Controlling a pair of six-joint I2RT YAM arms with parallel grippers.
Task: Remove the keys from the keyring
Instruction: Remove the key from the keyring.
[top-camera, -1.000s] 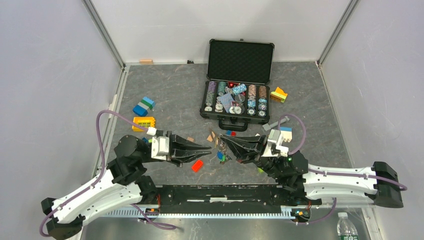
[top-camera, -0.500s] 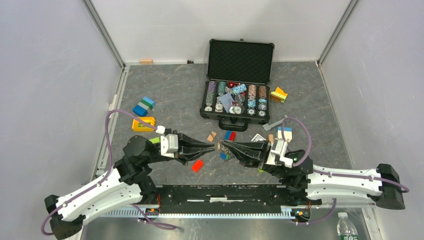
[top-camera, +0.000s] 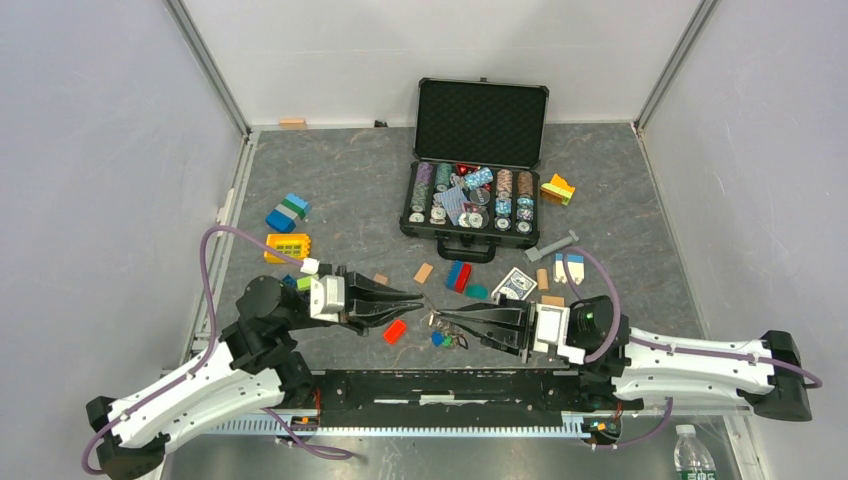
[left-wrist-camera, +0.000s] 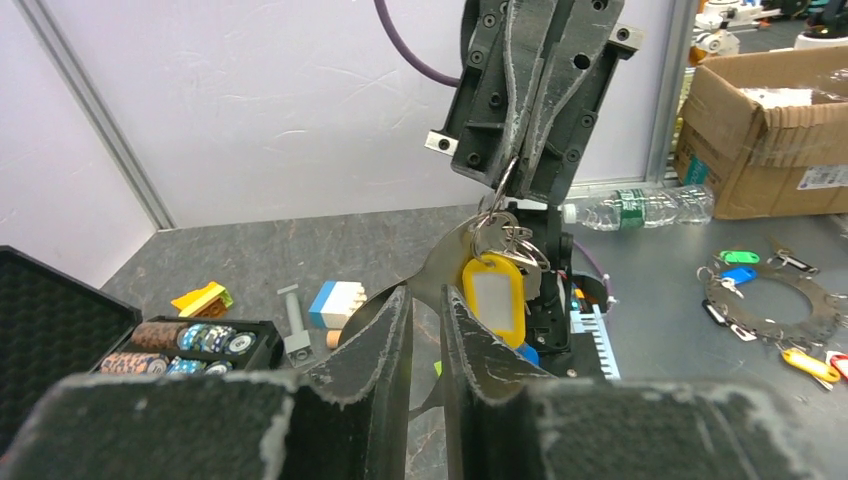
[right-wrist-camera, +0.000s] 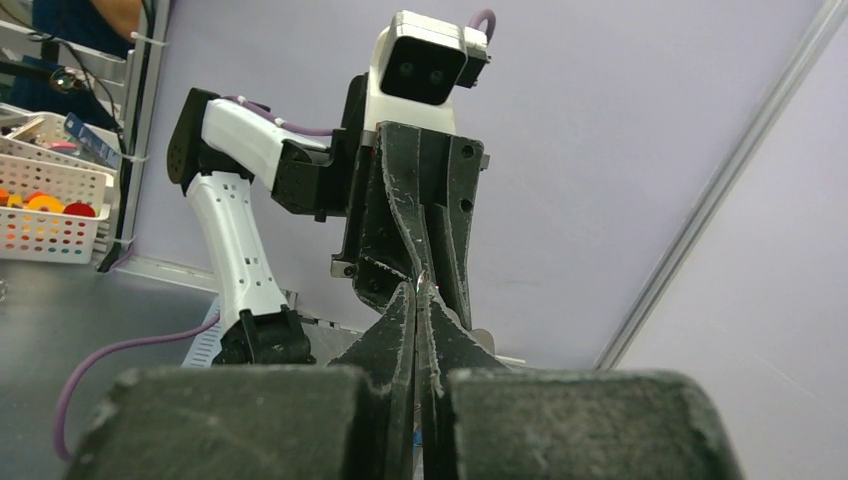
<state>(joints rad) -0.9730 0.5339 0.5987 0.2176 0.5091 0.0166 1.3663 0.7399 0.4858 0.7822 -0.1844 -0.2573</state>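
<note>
My right gripper (top-camera: 438, 317) is shut on the thin metal keyring (left-wrist-camera: 497, 214), which shows as a glint at its fingertips (right-wrist-camera: 420, 286). Below the ring hang the keys (left-wrist-camera: 520, 240), a yellow tag (left-wrist-camera: 494, 294) and a blue cover (top-camera: 437, 339), bunched well above the table. My left gripper (top-camera: 420, 298) points at the right one, tip nearly against tip. Its jaws stand a narrow gap apart with nothing between them, and the ring hangs just beyond its fingers (left-wrist-camera: 396, 335). Which keys are threaded on the ring is too small to tell.
An open black case (top-camera: 478, 190) of poker chips stands behind the grippers. Loose toy blocks lie around: a red one (top-camera: 395, 331) under the left gripper, a blue-red one (top-camera: 458, 275), a yellow one (top-camera: 287, 246). A playing card (top-camera: 515, 285) lies behind the right arm.
My right gripper has swung toward the near edge and lies flatter, carrying the keyring and keys with it. The left gripper has barely moved. Both kept their jaw settings.
</note>
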